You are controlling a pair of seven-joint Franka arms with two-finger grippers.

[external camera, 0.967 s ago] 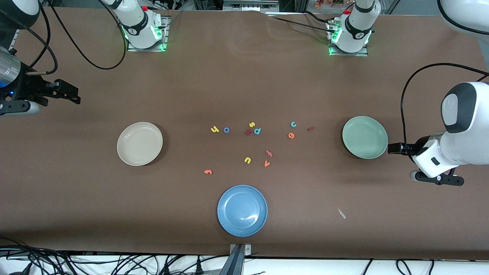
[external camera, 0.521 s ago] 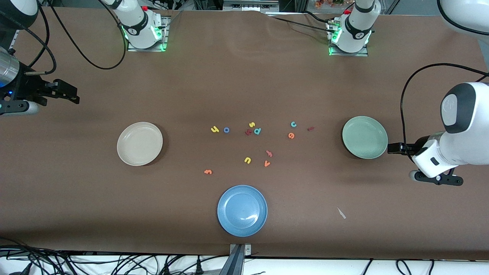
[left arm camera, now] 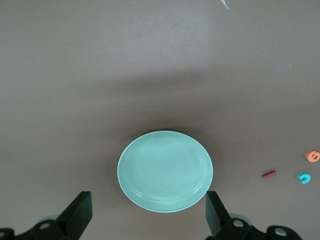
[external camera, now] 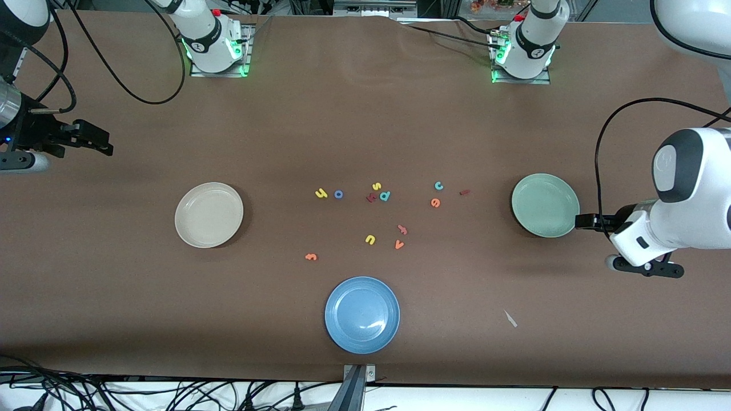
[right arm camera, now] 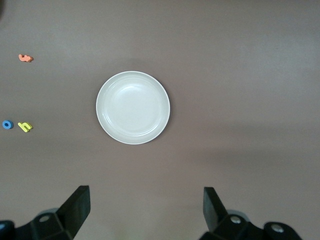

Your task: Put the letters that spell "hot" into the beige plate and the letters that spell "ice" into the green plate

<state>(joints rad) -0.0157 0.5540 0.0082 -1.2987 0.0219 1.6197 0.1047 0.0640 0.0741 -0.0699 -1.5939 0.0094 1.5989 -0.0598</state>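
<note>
Both plates bare; left gripper (left arm camera: 146, 215) and right gripper (right arm camera: 145, 209), jaws apart, are partly cut off.

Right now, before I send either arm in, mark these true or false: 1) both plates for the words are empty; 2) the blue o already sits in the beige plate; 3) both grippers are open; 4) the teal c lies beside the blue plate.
1) True: the beige plate and the green plate hold no letters.
2) False: the blue o lies on the table beside the yellow h.
3) True: the left gripper and the right gripper both stand open.
4) False: the teal c lies near the orange e, toward the green plate.
</note>
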